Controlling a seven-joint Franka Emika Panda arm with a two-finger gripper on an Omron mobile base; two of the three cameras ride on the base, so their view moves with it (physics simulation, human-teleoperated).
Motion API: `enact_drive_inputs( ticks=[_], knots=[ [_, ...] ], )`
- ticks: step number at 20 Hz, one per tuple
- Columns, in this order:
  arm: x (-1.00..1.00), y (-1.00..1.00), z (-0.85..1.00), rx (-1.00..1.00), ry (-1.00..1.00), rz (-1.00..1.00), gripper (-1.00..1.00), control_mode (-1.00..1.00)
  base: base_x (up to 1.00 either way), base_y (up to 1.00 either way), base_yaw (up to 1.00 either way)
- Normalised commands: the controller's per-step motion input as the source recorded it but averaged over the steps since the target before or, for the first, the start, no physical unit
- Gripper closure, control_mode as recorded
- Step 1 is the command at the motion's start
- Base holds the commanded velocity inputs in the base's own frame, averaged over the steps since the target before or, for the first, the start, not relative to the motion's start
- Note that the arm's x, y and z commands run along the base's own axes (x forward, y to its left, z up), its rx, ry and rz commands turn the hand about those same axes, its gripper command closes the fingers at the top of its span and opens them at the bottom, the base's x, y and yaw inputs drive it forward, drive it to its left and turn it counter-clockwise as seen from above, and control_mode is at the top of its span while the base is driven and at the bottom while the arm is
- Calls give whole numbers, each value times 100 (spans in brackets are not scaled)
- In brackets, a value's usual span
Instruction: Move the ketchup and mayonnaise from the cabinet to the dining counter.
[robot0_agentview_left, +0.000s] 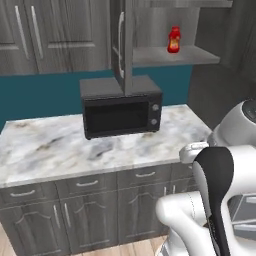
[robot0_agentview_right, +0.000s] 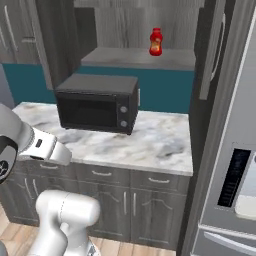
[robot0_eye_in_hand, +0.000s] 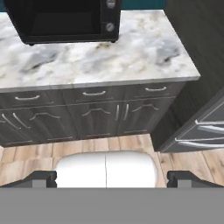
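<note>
ketchup (robot0_agentview_left: 173, 40) stands upright on open cabinet (robot0_agentview_left: 125, 45) shelf, above and right of black microwave (robot0_agentview_left: 121, 111). cabinet door swung open, edge toward camera. microwave sits on marble counter (robot0_agentview_left: 60, 150), grey drawers (robot0_eye_in_hand: 94, 93) beneath. fridge (robot0_agentview_right: 230, 165) at right. gripper (robot0_eye_in_hand: 112, 178) raised, well above wood floor, fingers (robot0_eye_in_hand: 41, 178) spread wide apart, nothing between them, well apart from ketchup.

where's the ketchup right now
The ketchup stands upright on the open cabinet shelf, above and to the right of the microwave in both base views, with nothing beside it.
</note>
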Motion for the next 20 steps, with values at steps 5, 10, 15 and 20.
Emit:
enact_drive_inputs(
  ticks=[5, 10, 15, 20],
  knots=[
    [0, 0, 0, 0, 0, 0, -100, 100, 61, -29, -19],
    [0, 0, 0, 0, 0, 0, -100, 100, 65, -33, -18],
    [0, 0, 0, 0, 0, 0, -100, 100, 72, -19, -12],
    [0, 0, 0, 0, 0, 0, -100, 100, 64, -1, -7]
  ],
)
